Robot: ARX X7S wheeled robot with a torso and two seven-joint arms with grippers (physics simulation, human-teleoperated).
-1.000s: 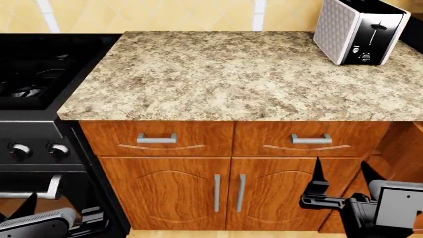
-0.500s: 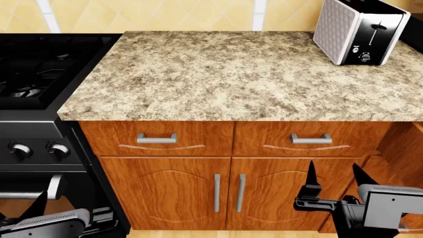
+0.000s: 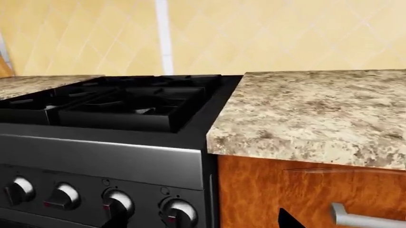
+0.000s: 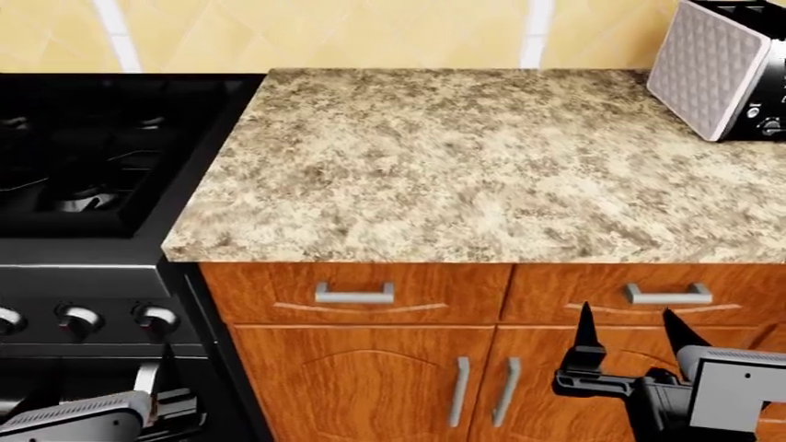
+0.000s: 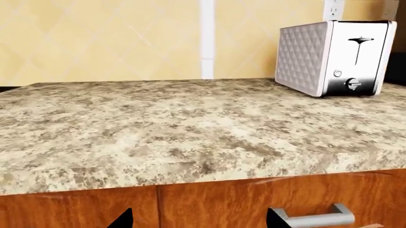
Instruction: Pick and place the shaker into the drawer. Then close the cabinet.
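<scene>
The right end effector (image 4: 627, 324) hangs in front of the cabinet (image 4: 491, 368), below the tabletop (image 4: 479, 166), with its two dark fingers (image 4: 586, 333) spread apart and pointing up, nothing between them; one tip sits near the right-hand drawer front's silver bar handle (image 4: 667, 295), and in the right wrist view both tips poke up just below the tabletop edge, the same handle (image 5: 312, 218) beside one of them. The left end effector (image 4: 86, 405) sits low in front of the stove (image 4: 86, 184), off the cabinet's left side, and only part of it shows, so I cannot tell whether it is open or closed. The cabinet has two upper drawer fronts, the left one (image 4: 356, 293) with its own bar handle (image 4: 353, 295), and two carved doors below with upright handles (image 4: 461, 391) close together at the middle seam; every front in sight lies flush. The speckled beige tabletop covers the cabinet, and a silver quilted toaster (image 4: 719, 64) stands at its far right corner, near the yellow tiled wall (image 4: 368, 32). The black stove touches the cabinet's left side, its burner grates (image 3: 127, 102) level with the tabletop and its row of knobs (image 3: 120, 202) beneath. No shaker shows in any view.
</scene>
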